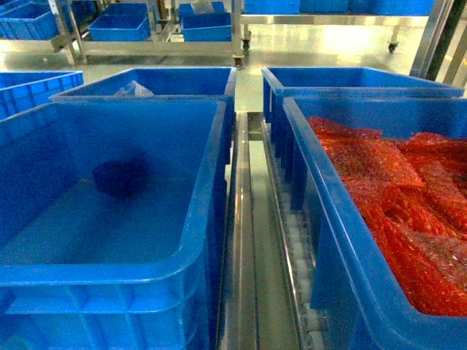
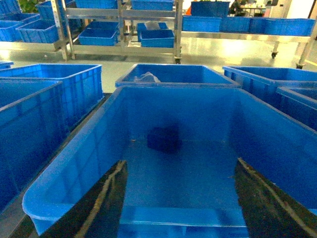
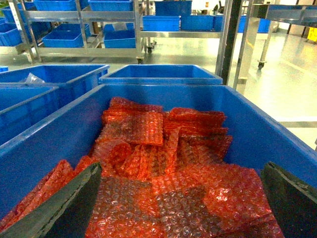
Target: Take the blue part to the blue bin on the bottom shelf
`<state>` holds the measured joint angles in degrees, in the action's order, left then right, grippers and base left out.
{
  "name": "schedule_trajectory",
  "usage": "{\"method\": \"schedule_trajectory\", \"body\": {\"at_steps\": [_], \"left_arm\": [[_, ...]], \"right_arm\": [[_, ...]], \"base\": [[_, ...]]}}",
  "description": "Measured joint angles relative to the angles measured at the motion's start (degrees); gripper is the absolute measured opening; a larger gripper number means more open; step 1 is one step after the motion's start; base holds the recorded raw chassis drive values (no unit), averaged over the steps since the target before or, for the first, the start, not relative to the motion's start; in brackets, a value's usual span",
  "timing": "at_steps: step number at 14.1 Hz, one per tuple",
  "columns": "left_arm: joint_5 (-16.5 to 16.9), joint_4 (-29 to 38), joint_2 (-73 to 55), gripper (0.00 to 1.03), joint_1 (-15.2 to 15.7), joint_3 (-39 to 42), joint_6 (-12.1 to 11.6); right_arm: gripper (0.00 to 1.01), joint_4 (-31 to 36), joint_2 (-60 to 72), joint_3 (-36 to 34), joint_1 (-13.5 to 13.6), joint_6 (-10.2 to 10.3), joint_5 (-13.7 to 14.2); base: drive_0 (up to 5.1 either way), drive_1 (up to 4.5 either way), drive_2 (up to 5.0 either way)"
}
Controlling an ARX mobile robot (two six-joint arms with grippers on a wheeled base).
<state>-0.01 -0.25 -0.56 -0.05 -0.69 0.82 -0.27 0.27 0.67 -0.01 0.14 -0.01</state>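
A dark blue blocky part (image 1: 120, 176) (blurred) lies on the deep blue bin's (image 1: 197, 211) floor, near the far wall.

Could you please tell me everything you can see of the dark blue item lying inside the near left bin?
The dark blue item is a small, blocky, navy lump, darker than the bright blue bin around it. It rests on the bin floor near the far wall, apart from the side walls, with nothing else touching it. Blur hides its parts and material. Neither gripper holds it.

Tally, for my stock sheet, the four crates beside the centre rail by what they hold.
Holding red bubble-wrap bags: 1
Holding a dark blue part: 1
Holding a clear bag: 1
Inside hidden, far right crate: 1
Total: 4
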Motion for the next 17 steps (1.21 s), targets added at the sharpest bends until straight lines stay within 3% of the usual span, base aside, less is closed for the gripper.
{"method": "schedule_trajectory", "body": {"at_steps": [3,4,17], "left_arm": [[0.0,0.0,0.0,0.95,0.0,0.0,0.0],[0.0,0.0,0.0,0.99,0.0,0.0,0.0],[0.0,0.0,0.0,0.98,0.0,0.0,0.0]], "right_arm": [[0.98,0.0,0.0,0.0,0.0,0.0,0.0],[0.98,0.0,0.0,0.0,0.0,0.0,0.0],[0.98,0.0,0.0,0.0,0.0,0.0,0.0]], "base": [[0.0,0.00,0.0],[0.0,0.00,0.0],[0.0,0.00,0.0]]}}
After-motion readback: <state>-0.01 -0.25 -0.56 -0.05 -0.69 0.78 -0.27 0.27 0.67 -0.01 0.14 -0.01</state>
